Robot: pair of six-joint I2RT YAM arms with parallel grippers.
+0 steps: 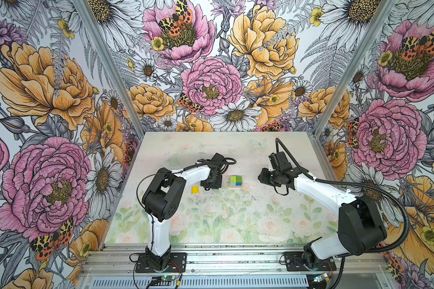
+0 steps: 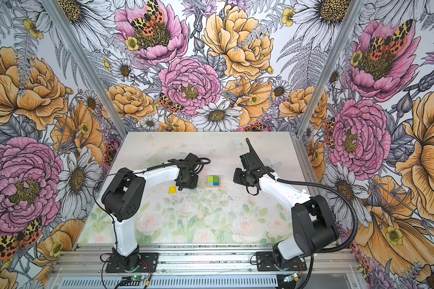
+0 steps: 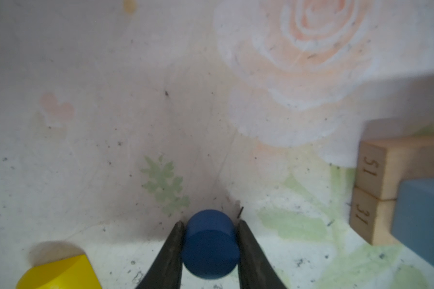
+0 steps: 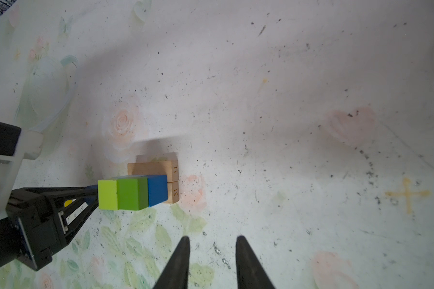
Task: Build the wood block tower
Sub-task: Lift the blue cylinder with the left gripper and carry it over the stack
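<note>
On the pale flower-printed counter, nearest in both top views, a small yellow half-round wooden block lies on its own, just beside the left gripper and on the side of it away from the tower

The left gripper points down at the counter, its jaws pressed against the two sides of a dark blue wooden cylinder; the cylinder's flat end faces the wrist camera, and whether it rests on the counter or hangs just above it cannot be told

A little farther on, between the two grippers, the partly built wood block tower stands near the middle of the counter, apart from both. Its base is two tan oblong wooden bars lying side by side and touching, their ends marked 51 and 31. On them sit a light blue wooden cube and a dark blue wooden cube next to each other, and on those two green wooden cubes, one paler than the other

Farthest, the right gripper hangs over bare counter beside the tower, its jaws a narrow gap apart with nothing between them
</note>
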